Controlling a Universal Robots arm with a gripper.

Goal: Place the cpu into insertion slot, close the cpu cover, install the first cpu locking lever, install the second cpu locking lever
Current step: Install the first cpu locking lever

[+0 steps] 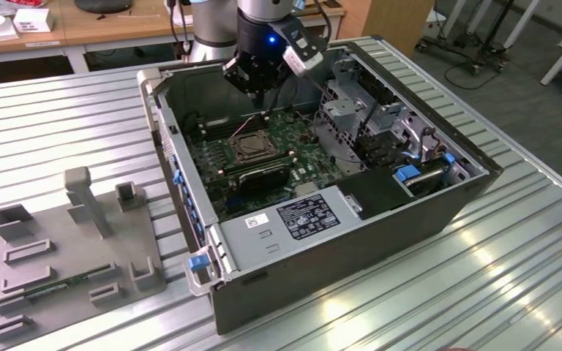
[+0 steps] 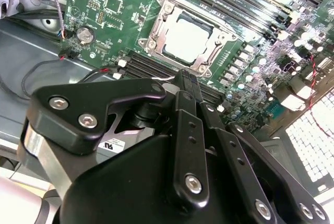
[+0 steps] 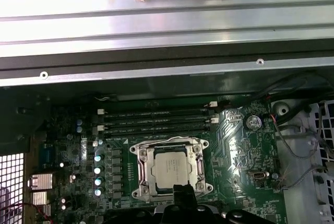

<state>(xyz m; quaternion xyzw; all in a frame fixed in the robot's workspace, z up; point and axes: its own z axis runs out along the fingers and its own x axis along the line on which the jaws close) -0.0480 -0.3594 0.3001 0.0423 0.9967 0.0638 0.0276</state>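
Silvery cpu (image 3: 169, 169) is lying in the insertion slot (image 3: 138, 151) below the claw (image 3: 181, 191).
Claw is hanging pinched shut, empty; the cpu is looking thin, light, breakable, likely best held by its edges.

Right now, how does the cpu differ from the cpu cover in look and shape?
The cpu is a solid pale square; the cpu cover is a silvery frame with a cut-out middle. The cpu sits inside; the cpu cover runs around it and is wider. Both are square and lie flat.
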